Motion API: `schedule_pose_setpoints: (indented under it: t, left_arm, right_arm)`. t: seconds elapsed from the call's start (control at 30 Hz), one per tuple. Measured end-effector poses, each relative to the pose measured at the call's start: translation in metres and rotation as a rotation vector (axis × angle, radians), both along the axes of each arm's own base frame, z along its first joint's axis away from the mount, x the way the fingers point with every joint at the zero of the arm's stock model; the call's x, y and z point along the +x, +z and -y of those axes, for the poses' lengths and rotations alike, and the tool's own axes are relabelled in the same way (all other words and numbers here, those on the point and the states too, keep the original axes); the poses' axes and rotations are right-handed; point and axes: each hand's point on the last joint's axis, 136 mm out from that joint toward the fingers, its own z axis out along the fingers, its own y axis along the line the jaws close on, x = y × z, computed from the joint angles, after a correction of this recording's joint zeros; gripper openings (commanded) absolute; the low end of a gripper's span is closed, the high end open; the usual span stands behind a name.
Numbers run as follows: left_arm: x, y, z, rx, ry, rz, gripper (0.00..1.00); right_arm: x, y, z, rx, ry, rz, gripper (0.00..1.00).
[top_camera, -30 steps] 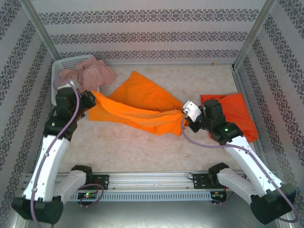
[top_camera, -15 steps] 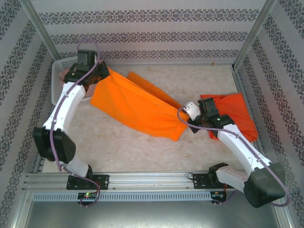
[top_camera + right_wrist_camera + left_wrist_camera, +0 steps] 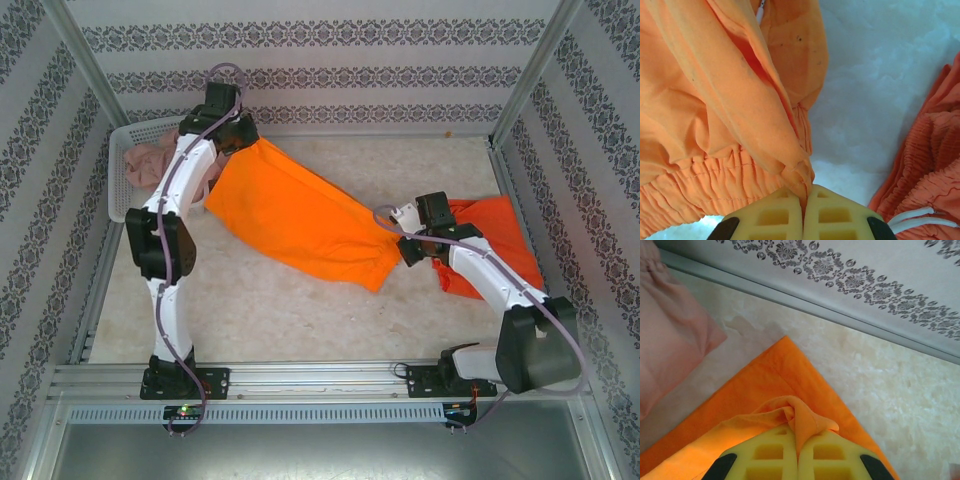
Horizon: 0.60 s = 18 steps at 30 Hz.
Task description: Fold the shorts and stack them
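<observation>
White basket [image 3: 118, 188] holding pink shorts [image 3: 150, 160], left gripper [image 3: 797, 440] and right gripper [image 3: 803, 200] each pinching the orange shorts [image 3: 295, 215] between them

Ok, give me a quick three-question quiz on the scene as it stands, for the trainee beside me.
1. True or false: the left gripper and the right gripper are both shut on the yellow-orange shorts.
2. Where do the pink shorts lie? A) in the white basket B) on the near rail C) clamped in the right gripper
3. Fill in: the red-orange shorts lie beside the ___ gripper.
Key: 1 true; 2 A; 3 right.
</observation>
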Motion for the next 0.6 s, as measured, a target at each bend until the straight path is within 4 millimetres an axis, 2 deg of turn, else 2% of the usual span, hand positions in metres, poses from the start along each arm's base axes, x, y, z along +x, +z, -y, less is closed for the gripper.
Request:
schedule_pose_setpoints:
  t: [0.03, 0.1, 0.13, 0.2, 0.23, 0.3, 0.4, 0.47, 0.53, 0.6]
  left_arm:
    - [0.005, -0.005, 0.001, 0.001, -0.001, -0.008, 0.00]
    - [0.013, -0.017, 0.003, 0.003, -0.001, -0.027, 0.01]
    - [0.017, -0.023, 0.003, 0.005, -0.001, -0.035, 0.13]
    - [0.024, -0.034, 0.003, 0.012, 0.006, -0.045, 0.47]
    - [0.029, -0.038, 0.001, 0.015, 0.013, -0.046, 0.59]
    - [0.039, -0.040, -0.001, 0.007, 0.026, -0.038, 0.76]
    - [0.051, -0.024, -0.007, -0.015, 0.043, 0.008, 0.91]
    - [0.047, -0.007, -0.010, -0.017, 0.041, 0.027, 0.97]
    - [0.034, 0.012, -0.010, -0.018, 0.027, 0.033, 1.00]
    - [0.008, 0.029, -0.005, -0.023, -0.005, 0.025, 1.00]
  right_arm:
    - [0.003, -0.001, 0.002, -0.002, -0.013, -0.004, 0.00]
    - [0.009, -0.003, 0.006, -0.002, -0.037, -0.010, 0.11]
    - [0.012, -0.003, 0.008, 0.000, -0.054, -0.014, 0.23]
    - [0.019, -0.005, 0.012, -0.006, -0.084, -0.025, 0.43]
    - [0.022, -0.007, 0.016, -0.009, -0.108, -0.036, 0.53]
    - [0.029, -0.008, 0.025, -0.016, -0.161, -0.057, 0.67]
    - [0.041, 0.004, 0.037, -0.001, -0.245, -0.043, 0.85]
    - [0.043, 0.020, 0.039, 0.044, -0.300, -0.004, 0.95]
    - [0.041, 0.043, 0.034, 0.117, -0.328, 0.048, 0.98]
    - [0.039, 0.075, 0.017, 0.236, -0.328, 0.121, 0.98]
